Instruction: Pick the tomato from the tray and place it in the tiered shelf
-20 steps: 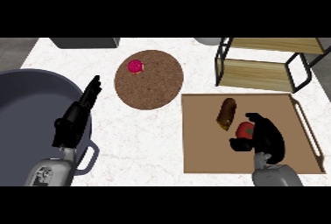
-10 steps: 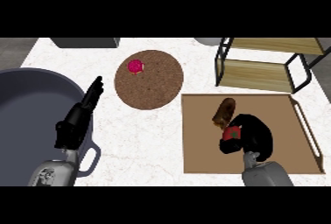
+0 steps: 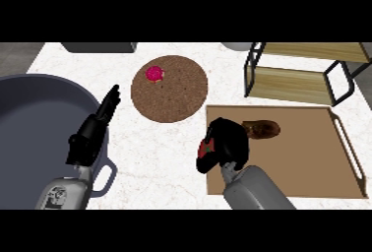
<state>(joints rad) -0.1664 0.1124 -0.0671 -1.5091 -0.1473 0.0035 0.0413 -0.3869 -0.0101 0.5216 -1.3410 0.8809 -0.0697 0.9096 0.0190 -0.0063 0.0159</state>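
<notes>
A: Head view first: where is the tomato [image 3: 205,148]?

B: At the left edge of the tray [image 3: 305,162], inside the right hand [image 3: 229,140]. Only a red patch with a bit of green shows on the hand's left side; the rest is hidden by black fingers.

A: So that hand has hold of it?

B: Yes, the fingers and thumb are curled round it from above. Whether the tomato rests on the tray or is clear of it, I cannot tell.

A: Anything else on the tray?

B: A brown rounded lump [image 3: 264,129], just beside the right hand on its right side. I cannot tell what it is.

A: And the tiered shelf [image 3: 298,81]?

B: Beyond the tray, at the upper right: black frame, pale wooden boards, well apart from the hand.

A: What lies to the left?

B: A round brown mat [image 3: 178,96] on the white counter [image 3: 156,157], with a small pink-red thing [image 3: 155,74] near its far left edge. Further left, the left hand [image 3: 93,129] has its fingers straight, holding nothing, pointing away from the robot, over the rim of a large grey pot [image 3: 33,123].
</notes>
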